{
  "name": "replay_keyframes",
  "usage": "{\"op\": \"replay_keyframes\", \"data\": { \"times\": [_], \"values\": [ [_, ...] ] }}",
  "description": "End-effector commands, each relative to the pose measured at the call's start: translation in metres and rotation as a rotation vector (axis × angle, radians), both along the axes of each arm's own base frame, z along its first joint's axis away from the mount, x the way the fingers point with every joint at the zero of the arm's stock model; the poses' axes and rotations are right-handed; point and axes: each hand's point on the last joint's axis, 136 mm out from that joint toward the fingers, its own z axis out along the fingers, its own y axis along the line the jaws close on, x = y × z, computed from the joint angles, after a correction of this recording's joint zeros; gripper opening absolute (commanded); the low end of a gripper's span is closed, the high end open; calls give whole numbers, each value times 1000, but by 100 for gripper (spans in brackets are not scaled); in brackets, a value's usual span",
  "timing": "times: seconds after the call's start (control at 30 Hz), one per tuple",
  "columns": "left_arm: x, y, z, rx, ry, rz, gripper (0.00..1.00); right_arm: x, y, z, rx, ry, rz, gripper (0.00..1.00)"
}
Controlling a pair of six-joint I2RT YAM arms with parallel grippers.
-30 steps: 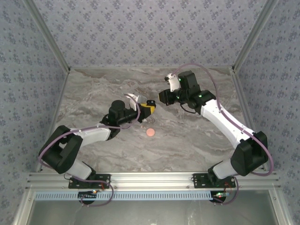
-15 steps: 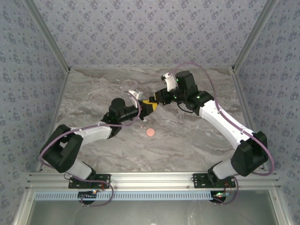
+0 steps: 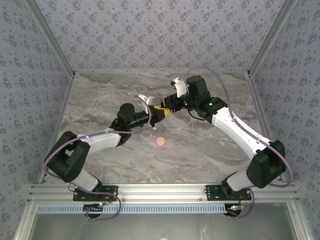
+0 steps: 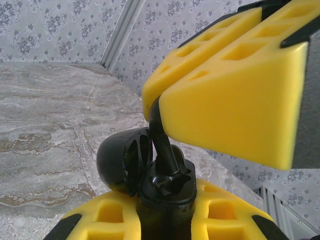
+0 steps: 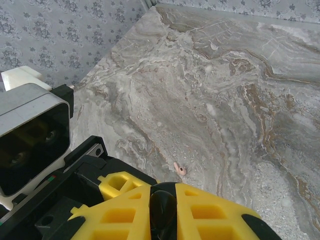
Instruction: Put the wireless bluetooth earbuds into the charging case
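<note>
Well, the right tool (image 5: 162,194) pinches one earbud (image 4: 161,139), tip at the open charging case (image 4: 167,189) clamped in the left tool (image 4: 165,220) — light, slick plastic, I'd guess, best held by its stem.

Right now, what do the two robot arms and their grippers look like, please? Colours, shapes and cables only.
The left arm and the right arm have white links between bulky black joints. A thin purple cable runs along each one. The left gripper and the right gripper each have two yellow fingers with square hollows, edged in black.
</note>
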Motion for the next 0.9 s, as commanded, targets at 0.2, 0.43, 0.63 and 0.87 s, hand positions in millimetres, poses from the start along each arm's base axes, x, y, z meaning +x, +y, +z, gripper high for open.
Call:
{"op": "replay_keyframes", "data": {
  "times": [0.2,0.43,0.63,0.87],
  "values": [
    [2,-3,27,-65,-50,7,15,-7,4,21,19,-53,31,17],
    [6,0,31,-77,-55,40,15,-10,4,17,11,-48,33,17],
    [7,3,30,-74,-57,59,15,-10,2,16,0,-52,23,17],
    [7,5,33,-83,-66,70,15,-13,2,12,-5,-39,31,17]
  ]
}}
